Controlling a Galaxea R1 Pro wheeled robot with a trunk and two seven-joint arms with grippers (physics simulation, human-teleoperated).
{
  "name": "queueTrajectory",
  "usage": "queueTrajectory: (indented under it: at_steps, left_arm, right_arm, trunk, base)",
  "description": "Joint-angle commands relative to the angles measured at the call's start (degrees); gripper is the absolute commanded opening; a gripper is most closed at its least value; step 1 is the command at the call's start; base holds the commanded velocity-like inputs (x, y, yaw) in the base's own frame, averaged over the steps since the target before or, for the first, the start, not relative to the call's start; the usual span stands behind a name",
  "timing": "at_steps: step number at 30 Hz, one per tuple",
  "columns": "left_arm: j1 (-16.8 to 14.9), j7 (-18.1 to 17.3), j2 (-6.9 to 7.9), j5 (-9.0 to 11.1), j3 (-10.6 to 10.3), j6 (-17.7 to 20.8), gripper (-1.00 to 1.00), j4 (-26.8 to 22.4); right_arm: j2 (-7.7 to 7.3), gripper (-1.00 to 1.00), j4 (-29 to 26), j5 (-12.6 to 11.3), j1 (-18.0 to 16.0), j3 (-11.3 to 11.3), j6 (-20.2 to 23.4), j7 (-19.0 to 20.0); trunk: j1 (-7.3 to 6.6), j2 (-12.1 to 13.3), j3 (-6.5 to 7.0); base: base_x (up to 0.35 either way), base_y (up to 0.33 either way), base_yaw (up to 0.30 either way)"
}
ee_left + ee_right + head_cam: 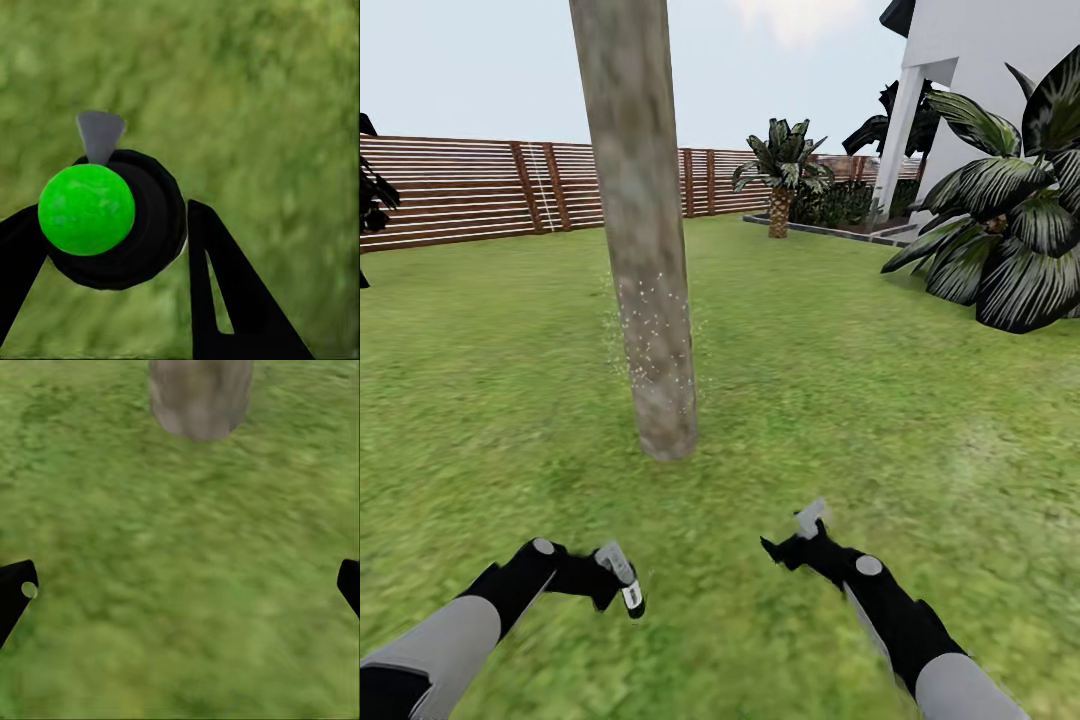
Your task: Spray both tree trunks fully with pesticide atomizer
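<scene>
One tree trunk (645,250), thick with mottled grey-brown bark, rises from the grass floor (840,400) straight ahead. A scatter of white pesticide specks (652,330) covers its lower part. Low at the left, my left gripper (610,582) is shut on the pesticide atomizer (626,580), a small dark bottle with a pale label. In the left wrist view the atomizer's bright green dot (86,208) and grey nozzle sit between the black fingers (217,300). My right gripper (790,532) hangs open over grass, its fingers (15,596) wide apart, and the trunk's base (199,397) lies ahead of it.
A brown slatted fence (460,190) closes the lawn at the back. A short palm (780,180) stands by a raised bed just right of centre. A big dark leafy plant (1010,250) and a white building (980,80) fill the right side.
</scene>
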Motion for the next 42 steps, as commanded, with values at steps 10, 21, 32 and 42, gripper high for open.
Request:
queueTrajectory:
  at_steps: [10, 21, 32, 42]
  left_arm:
    - [-0.4, -16.3, -0.62, -7.1, -0.1, 0.5, -1.0, -0.2]
    - [-1.5, -18.1, -2.69, -14.8, 0.1, 2.2, -1.0, -1.1]
    - [-4.1, -18.2, -6.35, -22.3, 0.1, 8.1, -1.0, -1.4]
    - [-4.0, -18.2, -7.72, -22.3, 0.1, 7.8, -1.0, -1.5]
  right_arm:
    - [0.15, 1.0, -0.9, 12.4, -2.5, 0.2, 1.6, 23.0]
    - [0.47, 1.0, -1.0, 13.6, -2.5, 4.0, 1.6, 31.6]
    - [1.9, -1.0, -1.0, 16.6, -2.6, 4.0, 1.7, 32.6]
    - [1.93, -1.0, -3.0, 16.7, -3.6, 4.0, 1.7, 36.2]
  trunk:
    - [0.0, 0.0, -0.01]
    - [0.0, 0.0, -0.01]
    - [0.0, 0.0, -0.01]
    - [0.0, 0.0, -0.01]
  base:
    - [0.0, 0.0, 0.0]
    - [0.0, 0.0, 0.0]
    - [0.0, 0.0, 0.0]
    - [0.0, 0.0, 0.0]
